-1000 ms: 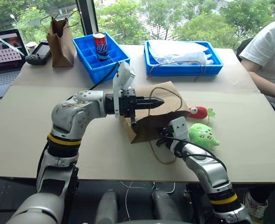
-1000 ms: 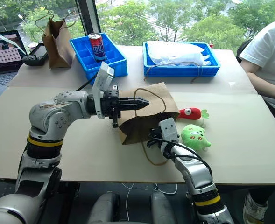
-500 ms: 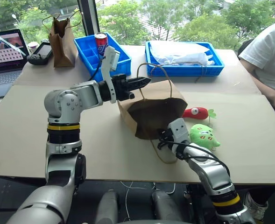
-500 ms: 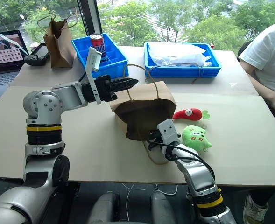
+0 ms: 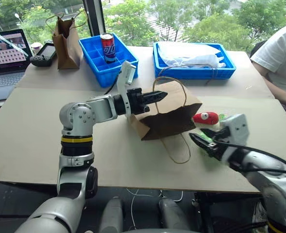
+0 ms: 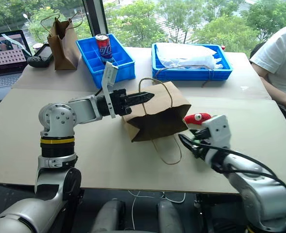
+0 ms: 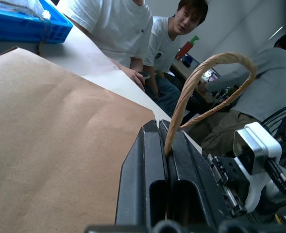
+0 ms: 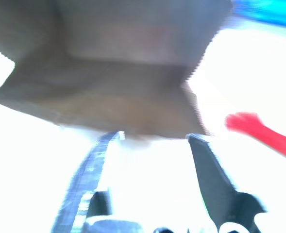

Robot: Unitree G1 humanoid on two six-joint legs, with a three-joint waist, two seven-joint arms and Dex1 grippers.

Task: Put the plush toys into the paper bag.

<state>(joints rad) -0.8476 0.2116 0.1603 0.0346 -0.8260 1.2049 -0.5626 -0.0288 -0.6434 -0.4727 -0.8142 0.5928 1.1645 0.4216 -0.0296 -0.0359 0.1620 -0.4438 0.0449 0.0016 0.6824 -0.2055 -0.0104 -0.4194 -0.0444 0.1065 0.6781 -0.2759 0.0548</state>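
Kraft paper bag [image 5: 169, 116] on table [image 5: 31, 131], handle [image 7: 208, 80] pinched in closed left gripper [image 5: 159, 94] fingers; right gripper [image 5: 201, 141] fingers spread, empty, near red chili toy [image 5: 206, 117].

Left arm: bent at elbow, forearm level, left gripper [image 5: 158, 94] pinched closed (rope loop between fingers). Right arm: near desk's front right edge, right gripper [image 5: 201, 141] spread apart, empty.
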